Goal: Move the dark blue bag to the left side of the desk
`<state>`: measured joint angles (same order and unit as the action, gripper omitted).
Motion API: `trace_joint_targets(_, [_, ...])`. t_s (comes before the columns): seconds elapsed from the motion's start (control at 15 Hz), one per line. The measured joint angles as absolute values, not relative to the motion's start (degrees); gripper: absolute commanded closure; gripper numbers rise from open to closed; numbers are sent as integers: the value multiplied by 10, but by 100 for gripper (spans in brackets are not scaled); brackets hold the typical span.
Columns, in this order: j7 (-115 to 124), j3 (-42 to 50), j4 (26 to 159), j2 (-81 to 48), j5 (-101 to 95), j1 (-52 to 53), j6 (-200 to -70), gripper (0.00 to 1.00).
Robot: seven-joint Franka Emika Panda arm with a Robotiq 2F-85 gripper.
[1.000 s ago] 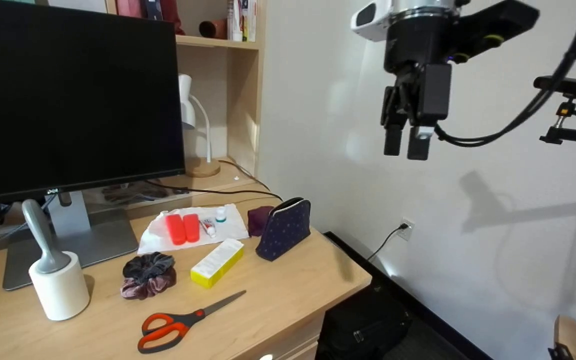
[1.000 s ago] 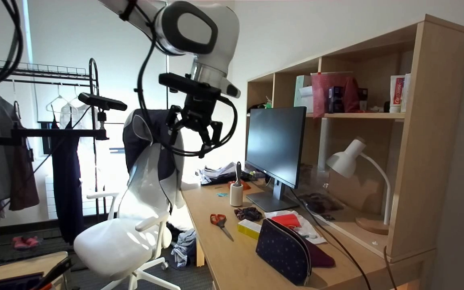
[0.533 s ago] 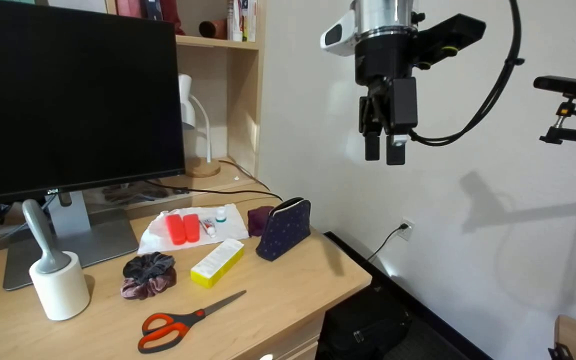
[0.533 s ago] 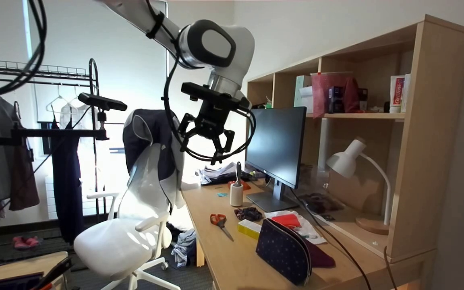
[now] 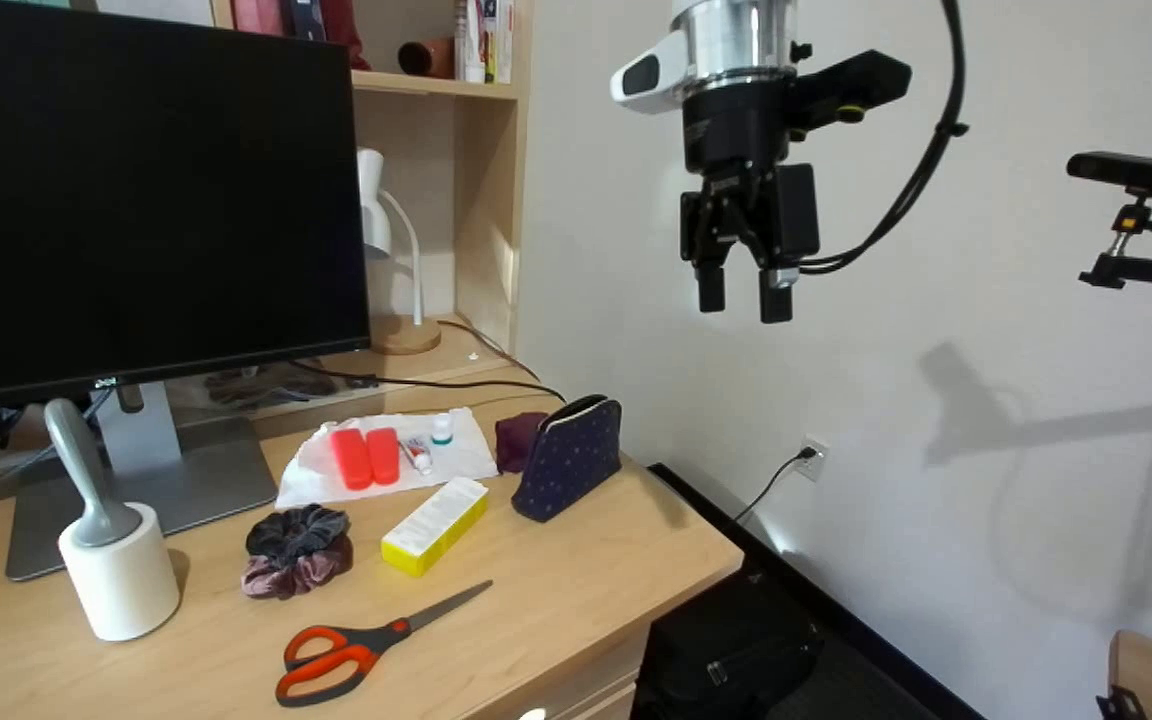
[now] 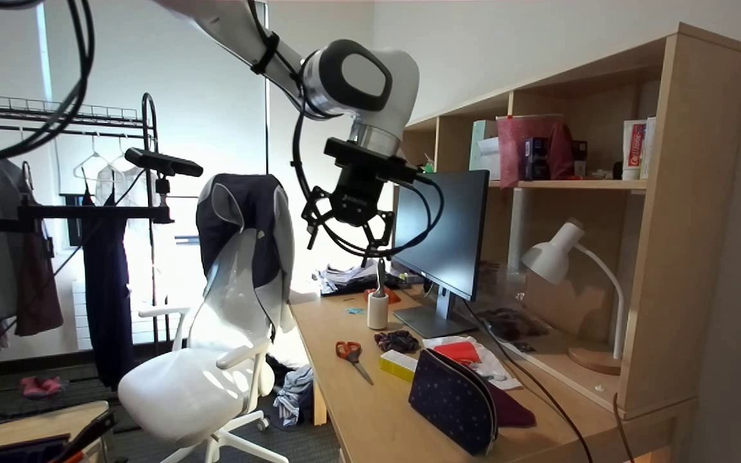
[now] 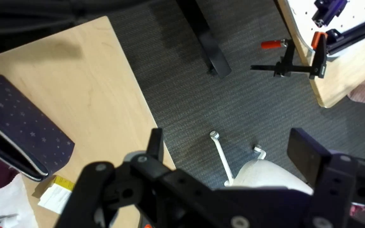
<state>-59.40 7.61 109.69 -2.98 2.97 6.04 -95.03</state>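
Table (image 5: 576, 590), pale wood, bears a dark monitor (image 5: 146, 200). Claw (image 5: 744, 296) hangs in air, jaws well apart. Dark blue bag (image 5: 571, 462) stands upright near the table's end, mouth unzipped; maroon pouch (image 5: 516, 442) just beside it. Yellow-and-white box (image 5: 436, 525) lies near. Small bottle (image 5: 442, 430) behind box in an exterior view.

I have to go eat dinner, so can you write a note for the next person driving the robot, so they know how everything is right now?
Gripper: open, empty, up in the air, apart from the bag.
Dark blue bag: standing on the desk with its top open, near the desk's right end in an exterior view.
Done: nothing on the bag yet; it isn't picked up.
Left: grip it, carry it to the desk's left side, set it down, let go. Probably lift it clear of the yellow-and-white box and scissors.
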Motion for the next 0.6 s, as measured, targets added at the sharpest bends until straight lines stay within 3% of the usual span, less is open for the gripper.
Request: trace_joint_targets(0.6, [-788,-7,833,-287,-41,27,-942,0])
